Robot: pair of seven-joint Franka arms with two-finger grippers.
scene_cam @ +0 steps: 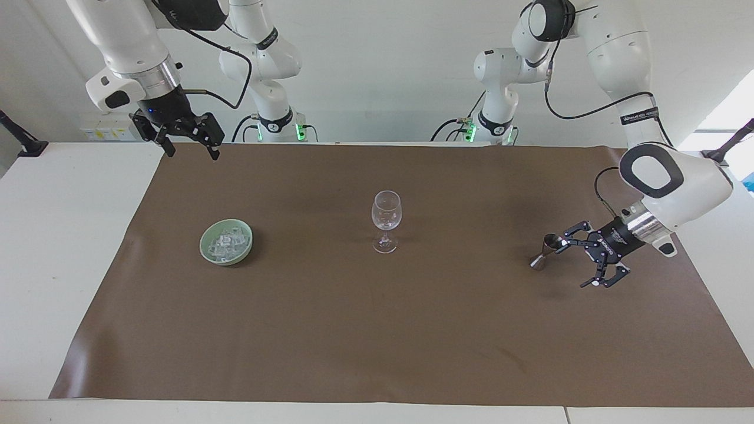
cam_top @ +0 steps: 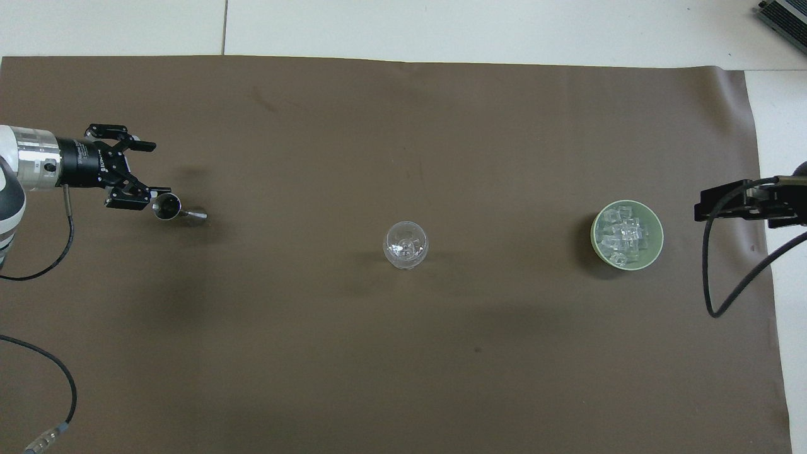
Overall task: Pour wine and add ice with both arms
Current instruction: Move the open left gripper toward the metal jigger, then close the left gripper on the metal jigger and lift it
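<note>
White bench (scene_cam: 59, 247) covered by a brown paper sheet (scene_cam: 377, 330). On the sheet, in a row across it: a pale green round bowl (scene_cam: 226, 241) toward the right arm's end, heaped with small clear ice cubes (scene_cam: 227, 245); a clear stemmed wine glass (scene_cam: 386, 229) upright mid-sheet; a small steel double-cone jigger (scene_cam: 546, 250) toward the left arm's end. Left pincer (scene_cam: 580, 264) lies low and slanted steeply down just beside the jigger, aimed at it, fingers spread wide, nothing between them. Facing view shows one fingertip (scene_cam: 561, 249) right at the jigger's upper cup; whether it touches cannot be told. Overhead view puts one finger (cam_top: 159, 189) against the cup rim (cam_top: 167, 205) and the other well clear over bare sheet, so the jigger (cam_top: 178, 210) sits off to one side of the open pincer (cam_top: 154, 167), not between the fingers. Right pincer (scene_cam: 189, 148) hangs high, pointing down, above the sheet's short side at the right arm's end, well apart from the bowl, open and empty, waiting. Only the facing view shows that pincer whole; overhead gives just a dark part with cable (cam_top: 734, 203) beside the bowl (cam_top: 595, 234). Overhead looks straight into the bowl at the ice (cam_top: 623, 236) and down into the glass (cam_top: 405, 244); facing view alone shows stem, foot and both arm bases.
</note>
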